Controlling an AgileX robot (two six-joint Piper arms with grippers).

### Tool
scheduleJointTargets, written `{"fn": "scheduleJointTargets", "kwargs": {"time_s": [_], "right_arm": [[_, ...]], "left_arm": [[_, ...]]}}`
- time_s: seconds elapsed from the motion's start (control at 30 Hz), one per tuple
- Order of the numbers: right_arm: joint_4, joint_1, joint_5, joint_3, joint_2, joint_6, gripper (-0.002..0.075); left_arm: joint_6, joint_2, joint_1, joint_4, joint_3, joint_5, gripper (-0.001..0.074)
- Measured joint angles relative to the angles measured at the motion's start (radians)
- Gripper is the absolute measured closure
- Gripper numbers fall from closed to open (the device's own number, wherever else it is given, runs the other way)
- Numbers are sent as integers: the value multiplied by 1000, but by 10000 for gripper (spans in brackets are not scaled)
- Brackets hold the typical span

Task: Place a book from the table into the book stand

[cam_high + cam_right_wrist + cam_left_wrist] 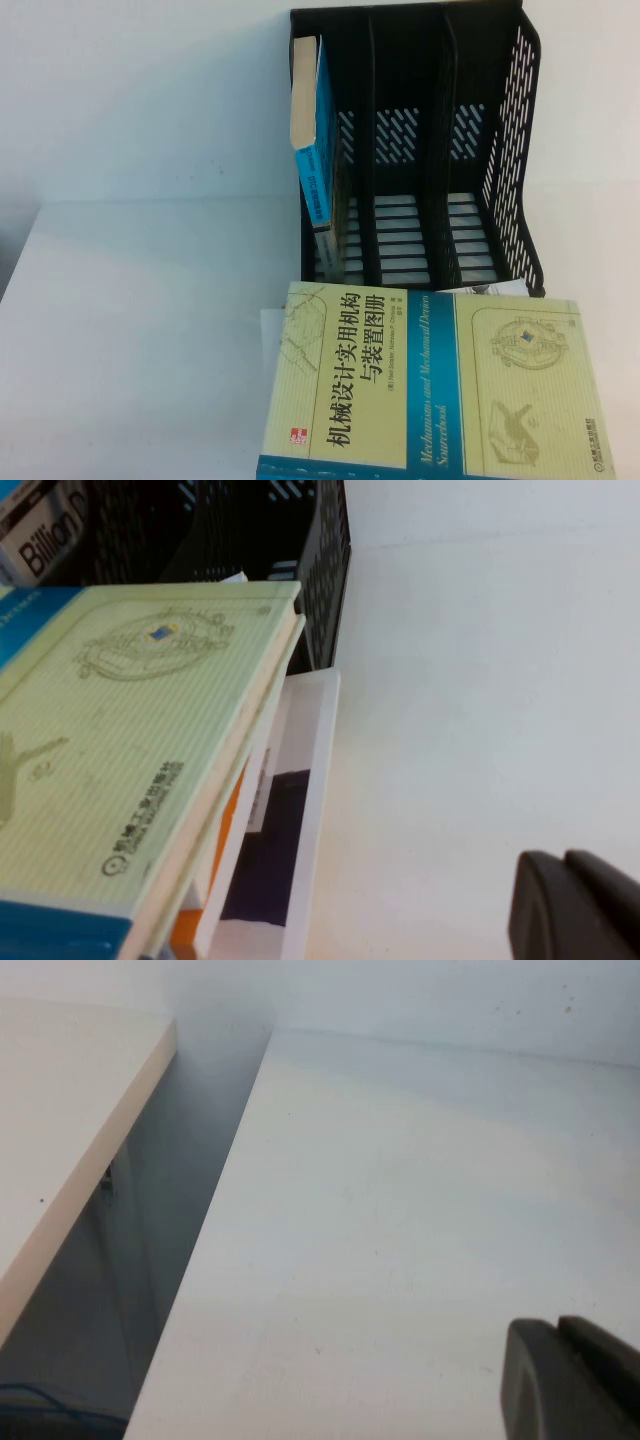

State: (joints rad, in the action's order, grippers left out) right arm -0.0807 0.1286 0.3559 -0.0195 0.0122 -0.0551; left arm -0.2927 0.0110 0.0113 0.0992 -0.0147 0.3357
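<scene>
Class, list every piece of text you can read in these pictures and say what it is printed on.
"机械设计实用机构与装置图册" and "Mechanisms and Mechanical Devices Sourcebook": the book.
"Billion", cut off: cover of the blue book in the book stand.
Author line, publisher mark and blue book's spine: too small.
Left gripper, right gripper: no text.

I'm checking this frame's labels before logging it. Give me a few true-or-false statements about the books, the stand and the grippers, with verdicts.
1. The yellow-green book lies flat on the table. True.
2. All three slots of the book stand are empty. False: a blue-covered book stands in the leftmost slot.
3. The yellow-green book rests on top of another book. True, the right wrist view shows one beneath it.
4. The right gripper clamps the yellow-green book. False: it hangs over bare table beside it.
5. The left gripper is over bare table. True.
</scene>
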Motion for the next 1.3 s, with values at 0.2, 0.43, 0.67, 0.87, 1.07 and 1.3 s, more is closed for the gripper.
{"fn": "scheduleJointTargets", "kwargs": {"time_s": [0.2, 0.43, 0.67, 0.87, 1.07, 1.3], "right_arm": [[0, 0, 0, 0, 0, 0, 729], [0, 0, 0, 0, 0, 0, 729], [0, 0, 0, 0, 0, 0, 729], [0, 0, 0, 0, 0, 0, 729], [0, 0, 0, 0, 0, 0, 729], [0, 0, 0, 0, 0, 0, 729]], "left_arm": [[0, 0, 0, 0, 0, 0, 738], [0, 0, 0, 0, 0, 0, 738], [0, 0, 0, 0, 0, 0, 738], [0, 0, 0, 0, 0, 0, 738], [0, 0, 0, 0, 0, -2, 738], [0, 0, 0, 0, 0, -17, 738]]}}
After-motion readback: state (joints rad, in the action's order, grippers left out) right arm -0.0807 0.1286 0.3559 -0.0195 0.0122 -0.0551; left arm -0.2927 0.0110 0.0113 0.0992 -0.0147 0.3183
